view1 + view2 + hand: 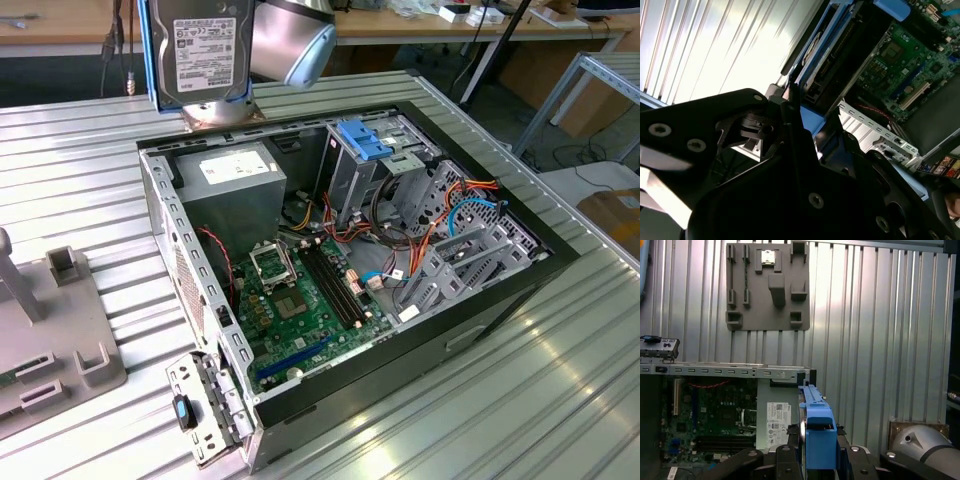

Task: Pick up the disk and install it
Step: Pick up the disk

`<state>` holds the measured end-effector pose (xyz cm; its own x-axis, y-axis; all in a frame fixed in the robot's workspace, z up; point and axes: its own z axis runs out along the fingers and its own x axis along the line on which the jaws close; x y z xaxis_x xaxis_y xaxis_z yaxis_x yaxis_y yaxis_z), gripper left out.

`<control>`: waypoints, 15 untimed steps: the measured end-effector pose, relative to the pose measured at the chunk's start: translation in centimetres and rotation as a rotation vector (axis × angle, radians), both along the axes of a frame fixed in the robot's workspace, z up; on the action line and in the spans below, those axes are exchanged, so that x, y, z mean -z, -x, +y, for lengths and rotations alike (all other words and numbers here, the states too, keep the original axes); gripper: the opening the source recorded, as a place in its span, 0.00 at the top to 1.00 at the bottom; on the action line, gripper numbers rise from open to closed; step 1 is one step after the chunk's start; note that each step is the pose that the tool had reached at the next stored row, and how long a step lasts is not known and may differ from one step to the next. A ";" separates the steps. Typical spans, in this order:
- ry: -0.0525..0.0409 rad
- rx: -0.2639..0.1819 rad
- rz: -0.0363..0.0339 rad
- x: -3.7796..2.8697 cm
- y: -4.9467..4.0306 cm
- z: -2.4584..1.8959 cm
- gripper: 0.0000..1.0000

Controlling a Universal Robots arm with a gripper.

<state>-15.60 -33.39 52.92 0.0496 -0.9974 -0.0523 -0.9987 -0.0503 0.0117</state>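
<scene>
The disk (205, 50) hangs upright in the air, clear of the open computer case (188, 250) and above its far corner on the exterior view's left. That view shows the white-labelled face and one blue rail, with the top edge cut off by the frame. What grips it is out of sight there, above the frame.

The first wrist view shows the disk (819, 435) end-on as a blue rail, with the gripper (819, 452) pinching it, a dark finger (788, 452) pressed to each side. In the second wrist view the disk (825, 50) runs edge-on away from the dark gripper body, and the contact itself is hard to make out (glare off the table washes out much of it).

Below lie the motherboard (300, 290) and the power supply (235, 175). A grey fixture (767, 305) sits on the ribbed metal table (520, 400).
</scene>
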 end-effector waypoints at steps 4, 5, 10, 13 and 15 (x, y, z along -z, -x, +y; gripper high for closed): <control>0.0000 0.000 0.0000 0.00 -1.04 0.05 0.64; 0.0000 0.000 0.0000 0.00 -1.22 0.06 0.64; -0.0001 0.000 -0.0001 0.00 -2.83 0.10 0.64; 0.0000 -0.001 0.0000 0.00 -3.67 0.11 0.64; 0.0000 -0.003 0.0000 0.00 -4.59 0.13 0.64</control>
<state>-11.01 -33.25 52.92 0.0526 -0.9972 -0.0524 -0.9985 -0.0533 0.0117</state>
